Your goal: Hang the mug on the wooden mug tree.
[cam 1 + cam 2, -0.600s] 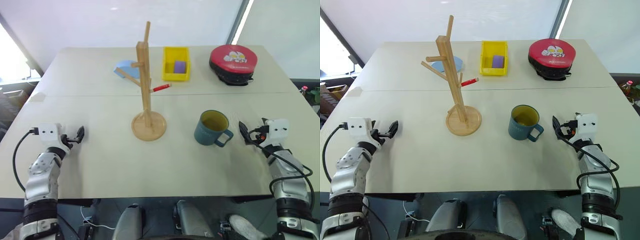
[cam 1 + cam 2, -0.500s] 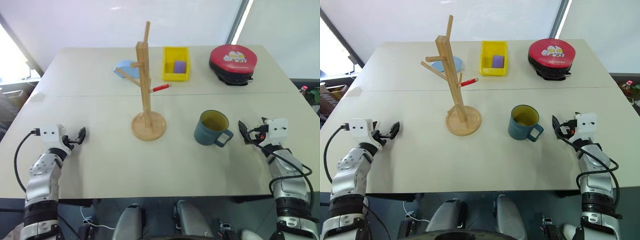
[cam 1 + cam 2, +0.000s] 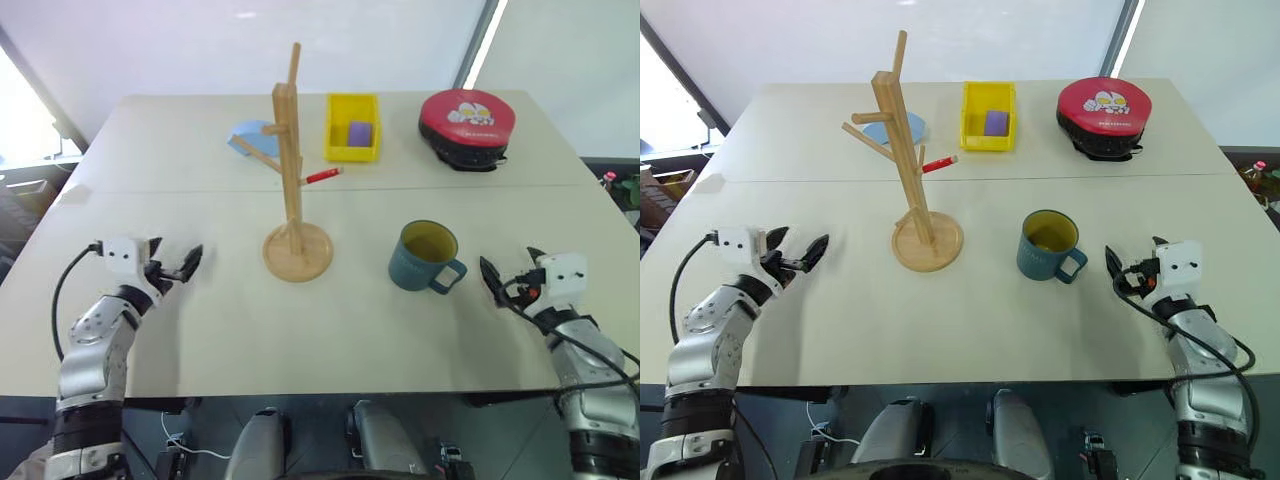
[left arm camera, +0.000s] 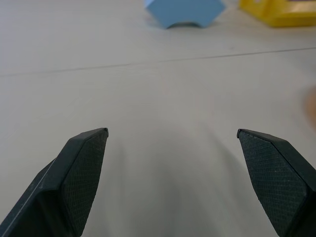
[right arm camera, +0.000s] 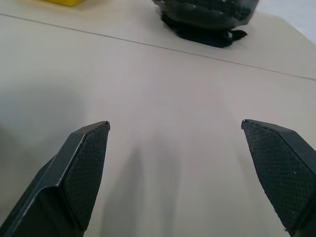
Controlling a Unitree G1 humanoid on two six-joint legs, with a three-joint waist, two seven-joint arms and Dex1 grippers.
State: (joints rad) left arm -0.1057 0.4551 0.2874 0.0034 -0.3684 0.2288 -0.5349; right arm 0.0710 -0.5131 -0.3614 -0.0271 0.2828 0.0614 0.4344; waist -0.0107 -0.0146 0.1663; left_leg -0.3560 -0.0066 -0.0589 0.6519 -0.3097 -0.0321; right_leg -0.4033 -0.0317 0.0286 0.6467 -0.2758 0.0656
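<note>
both grippers released: left gripper (image 3: 178, 270), right gripper (image 3: 497, 282) beside mug (image 3: 423, 257); no legible writing.

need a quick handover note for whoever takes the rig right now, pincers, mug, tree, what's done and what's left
Left pincer: open, empty, low over the table on the left side, well away from the mug tree.
Right pincer: open, empty, just to the right of the mug, not touching it.
Mug: upright on the table, handle pointing toward the right pincer.
Mug tree: upright near the table's middle, left of the mug, no mug on any peg.
Done: nothing yet.
Left: grasp the mug, probably with the right pincer as it is nearer, lift it and hook the handle over a peg.
</note>
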